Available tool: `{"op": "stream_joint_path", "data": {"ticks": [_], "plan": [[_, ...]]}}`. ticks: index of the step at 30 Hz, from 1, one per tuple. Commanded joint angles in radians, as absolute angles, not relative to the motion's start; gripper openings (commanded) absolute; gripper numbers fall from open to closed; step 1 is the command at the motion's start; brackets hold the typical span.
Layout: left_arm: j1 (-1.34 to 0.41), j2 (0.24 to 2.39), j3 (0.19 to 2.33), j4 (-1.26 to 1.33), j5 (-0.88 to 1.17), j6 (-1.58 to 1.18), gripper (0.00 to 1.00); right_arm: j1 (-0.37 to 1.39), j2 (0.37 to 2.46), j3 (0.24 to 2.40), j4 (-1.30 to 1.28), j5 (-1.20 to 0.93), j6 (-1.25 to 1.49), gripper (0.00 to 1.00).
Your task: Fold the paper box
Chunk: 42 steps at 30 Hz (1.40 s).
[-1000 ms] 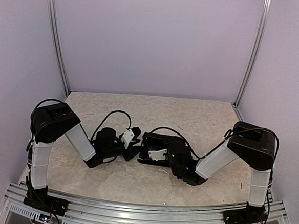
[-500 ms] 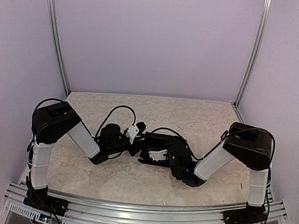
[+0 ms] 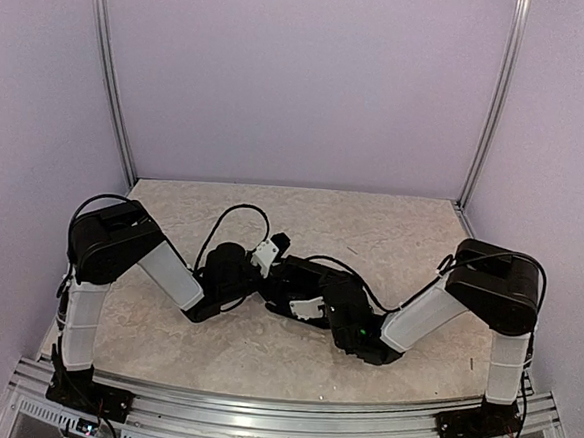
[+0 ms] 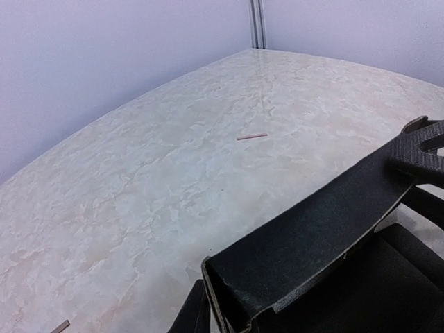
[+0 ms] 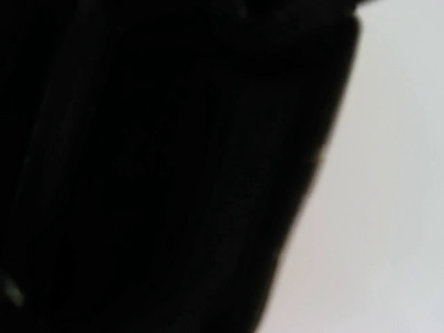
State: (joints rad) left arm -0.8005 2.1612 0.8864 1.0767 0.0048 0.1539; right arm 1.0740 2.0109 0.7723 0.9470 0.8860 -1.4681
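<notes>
The marbled bench (image 3: 402, 227) carried both arms, which met at its middle. The paper box (image 4: 305, 232) lay between them, its long axis roughly left-right, close against the left gripper (image 3: 267, 260) and the right gripper (image 3: 304, 300) alike. Whether either's jaws were open or gripping, I could not tell.

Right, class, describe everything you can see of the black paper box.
The paper box is thin matte black cardboard with a fine grainy surface, only partly folded. In the left wrist view a long panel rises tilted above the marbled table, its near corner bent over. What grips it cannot be seen.
</notes>
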Motion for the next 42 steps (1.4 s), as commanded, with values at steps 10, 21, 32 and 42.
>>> {"op": "stream_joint_path", "data": {"ticks": [10,21,32,42], "plan": [[-0.808,2.177,0.896,1.004,-0.029,0.156,0.14,0.948,1.755,1.322,-0.58,-0.006,-0.649,0.39],[-0.809,2.174,0.89,0.999,0.015,0.177,0.12,0.732,1.922,1.592,-0.695,-0.41,-0.381,0.4],[-0.808,2.212,0.957,0.972,0.005,0.21,0.12,0.604,2.191,1.808,-0.814,-0.652,-0.272,0.43],[-0.852,2.266,1.078,0.913,-0.372,0.154,0.0,0.581,2.26,1.797,-0.804,-0.832,-0.192,0.43]]}}
